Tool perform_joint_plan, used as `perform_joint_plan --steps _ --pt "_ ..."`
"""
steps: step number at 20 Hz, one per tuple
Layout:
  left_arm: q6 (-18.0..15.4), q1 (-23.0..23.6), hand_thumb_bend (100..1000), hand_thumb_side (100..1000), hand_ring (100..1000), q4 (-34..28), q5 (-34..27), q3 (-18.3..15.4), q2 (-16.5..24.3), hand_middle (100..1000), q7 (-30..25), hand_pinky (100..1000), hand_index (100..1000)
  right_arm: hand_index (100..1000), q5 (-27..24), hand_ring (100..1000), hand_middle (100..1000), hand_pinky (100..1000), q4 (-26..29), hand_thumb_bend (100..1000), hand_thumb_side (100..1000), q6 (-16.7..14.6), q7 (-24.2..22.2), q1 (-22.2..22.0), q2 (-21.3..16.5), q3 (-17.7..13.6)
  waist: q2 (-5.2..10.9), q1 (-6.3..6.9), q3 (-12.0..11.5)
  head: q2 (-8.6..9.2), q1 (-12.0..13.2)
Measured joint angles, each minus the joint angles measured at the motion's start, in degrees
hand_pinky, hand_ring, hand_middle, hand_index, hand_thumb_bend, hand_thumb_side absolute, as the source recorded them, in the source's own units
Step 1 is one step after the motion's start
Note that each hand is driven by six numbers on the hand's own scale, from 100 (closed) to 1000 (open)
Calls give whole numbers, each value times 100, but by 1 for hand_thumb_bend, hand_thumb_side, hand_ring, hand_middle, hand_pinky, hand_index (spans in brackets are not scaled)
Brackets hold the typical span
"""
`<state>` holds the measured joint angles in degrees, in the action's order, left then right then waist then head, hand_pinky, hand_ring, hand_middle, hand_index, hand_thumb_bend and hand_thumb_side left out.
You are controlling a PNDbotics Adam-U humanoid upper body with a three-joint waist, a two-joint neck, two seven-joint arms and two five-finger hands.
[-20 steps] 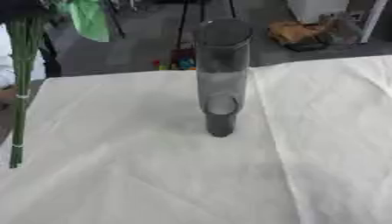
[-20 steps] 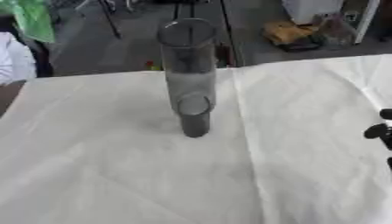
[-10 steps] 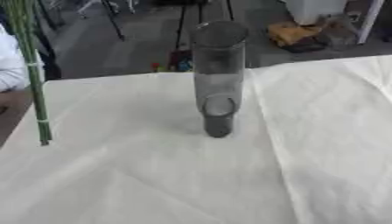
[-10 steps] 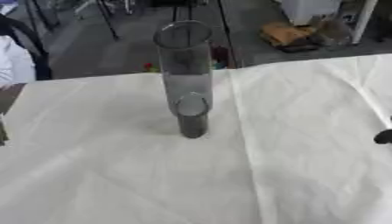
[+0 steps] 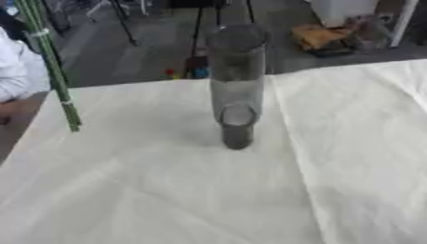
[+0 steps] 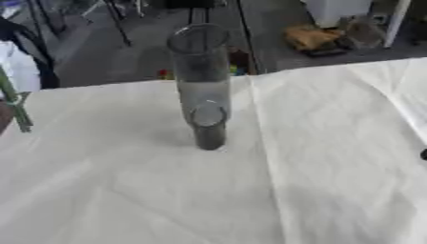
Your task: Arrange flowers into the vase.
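Note:
A tall dark glass cylinder vase [image 5: 237, 86] stands upright on the white cloth near the table's middle, its mouth open at the top. A bunch of thin green flower stems [image 5: 52, 66] hangs in the air at the far left, cut ends down, a little above the cloth and well left of the vase. The stems run out of the top of the view, so whatever holds them is hidden. My left hand does not show. Of my right hand [image 6: 424, 154] only a dark speck appears at the right edge of the right eye view.
The white cloth [image 5: 167, 190] covers the table, with a raised fold [image 5: 288, 124] running down just right of the vase. Beyond the far edge lies dark floor with a brown bag [image 5: 321, 35] and thin stand legs [image 5: 125, 21].
The stems have risen and shifted right, nearer the vase. My right hand has drawn back almost wholly off the right edge. The vase has not moved.

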<state>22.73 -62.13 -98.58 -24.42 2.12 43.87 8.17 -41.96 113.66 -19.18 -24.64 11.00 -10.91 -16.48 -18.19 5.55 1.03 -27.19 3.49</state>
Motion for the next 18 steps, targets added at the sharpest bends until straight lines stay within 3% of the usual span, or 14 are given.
perform_joint_plan --steps 18 --pt "-1219 -401 100 668 100 264 -1576 -66 0 100 1582 100 110 739 -2 711 512 563 0 100 808 -62 -106 -71 -42 32 10 84 223 -46 142"
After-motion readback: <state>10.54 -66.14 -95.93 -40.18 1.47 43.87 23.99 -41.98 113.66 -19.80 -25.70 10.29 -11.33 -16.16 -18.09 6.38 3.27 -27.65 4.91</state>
